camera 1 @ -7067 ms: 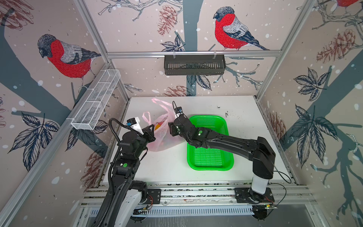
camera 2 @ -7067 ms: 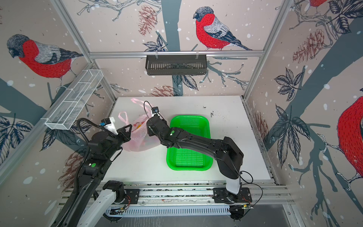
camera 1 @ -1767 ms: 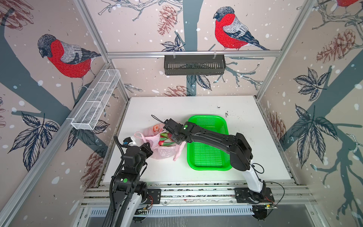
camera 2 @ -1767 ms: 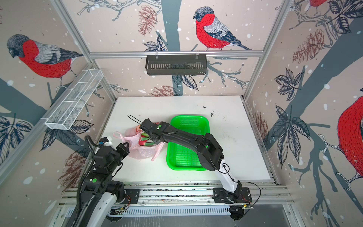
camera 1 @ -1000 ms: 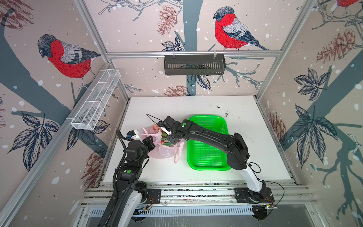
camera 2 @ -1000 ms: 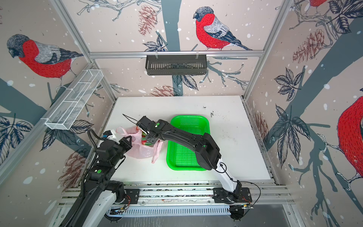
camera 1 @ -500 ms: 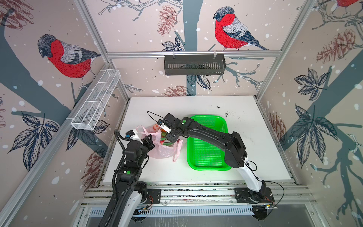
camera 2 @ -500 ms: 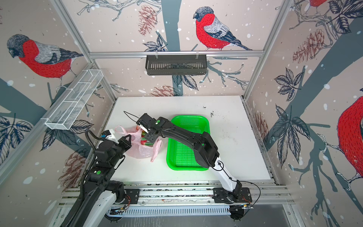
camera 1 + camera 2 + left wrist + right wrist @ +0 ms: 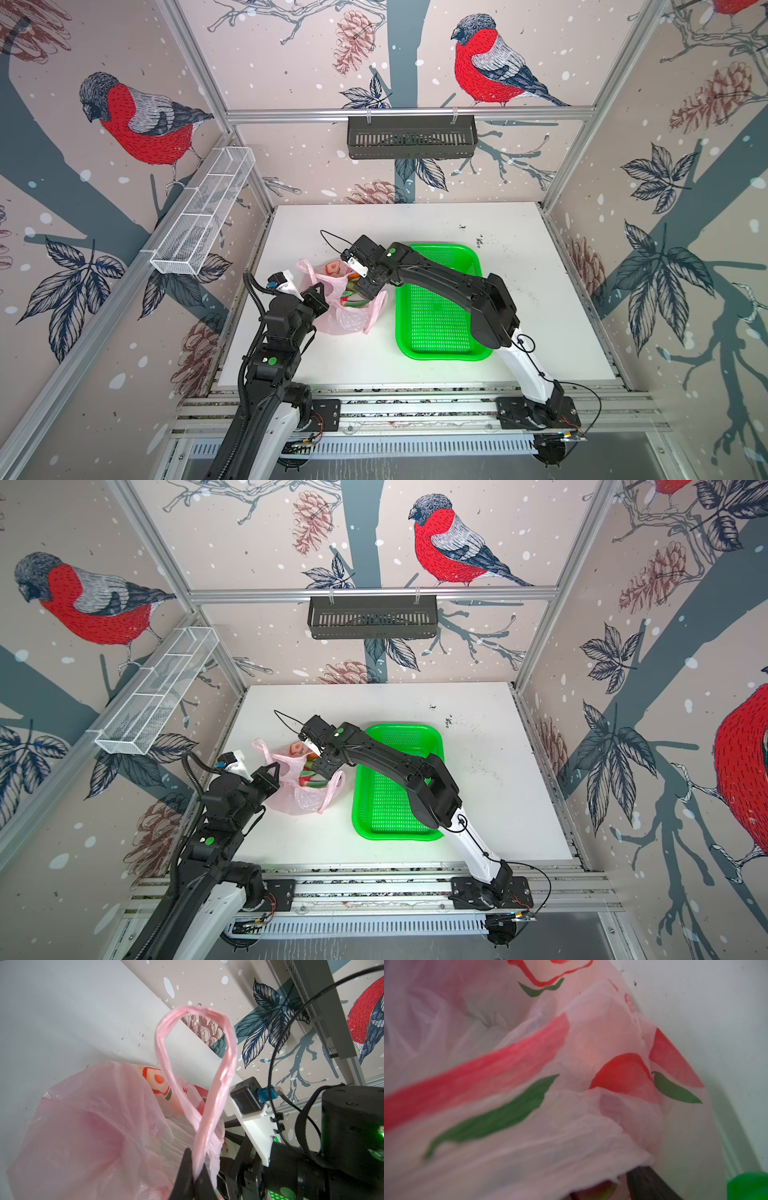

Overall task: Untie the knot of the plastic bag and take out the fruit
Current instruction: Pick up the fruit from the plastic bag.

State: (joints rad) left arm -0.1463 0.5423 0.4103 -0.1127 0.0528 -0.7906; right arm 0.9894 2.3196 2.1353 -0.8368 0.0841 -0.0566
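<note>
The pale-pink plastic bag (image 9: 345,322) (image 9: 291,802) lies on the left of the white table with its mouth open. Red-and-green fruit (image 9: 351,297) (image 9: 309,777) shows inside the mouth. My left gripper (image 9: 318,293) (image 9: 195,1169) is shut on one loop handle (image 9: 220,1076), which stands up free. The knot does not show in any view. My right gripper (image 9: 365,291) (image 9: 326,766) reaches down into the bag's mouth. In the right wrist view, plastic (image 9: 571,1043) covers most of it. One dark finger (image 9: 650,1184) pokes in at the bottom edge, right of centre, with a bit of red fruit beside it.
A bright green perforated tray (image 9: 436,324) (image 9: 390,804) sits just right of the bag, under my right forearm. A white mesh rack (image 9: 203,212) hangs on the left wall and a dark basket (image 9: 411,137) on the back wall.
My right wrist has shifted slightly back and left over the bag's mouth and dipped in. My left gripper keeps its hold on the handle, almost still.
</note>
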